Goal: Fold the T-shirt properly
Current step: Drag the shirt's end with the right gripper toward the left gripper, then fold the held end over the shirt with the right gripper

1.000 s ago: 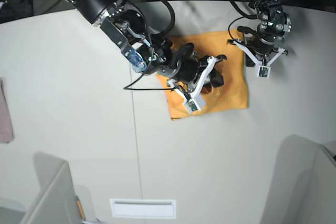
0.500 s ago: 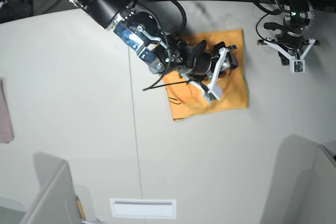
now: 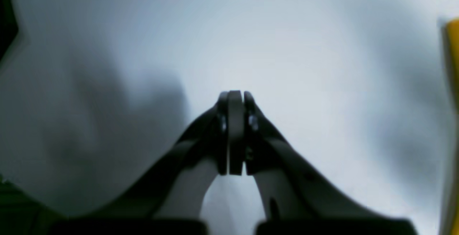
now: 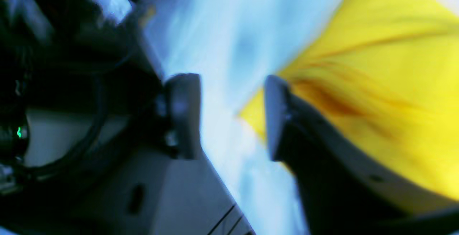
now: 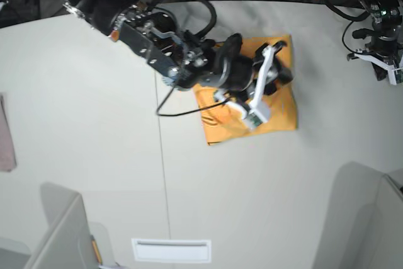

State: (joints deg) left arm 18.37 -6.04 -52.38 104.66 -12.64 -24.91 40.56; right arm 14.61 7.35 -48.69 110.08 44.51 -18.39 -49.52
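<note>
While a pale slotted plate (image 5: 171, 250) sits at the near edge of the table (image 5: 82, 124), the T-shirt (image 5: 277, 114) lies folded into a rough square farther back at mid-table. Above it hangs the right gripper (image 4: 232, 114), jaws spread with nothing between them. Farthest back, well off to the side, the left gripper (image 3: 235, 131) has its jaws pressed together over bare table.

The left claw (image 5: 385, 67) has withdrawn toward the table's edge, away from the T-shirt (image 5: 280, 114).
</note>
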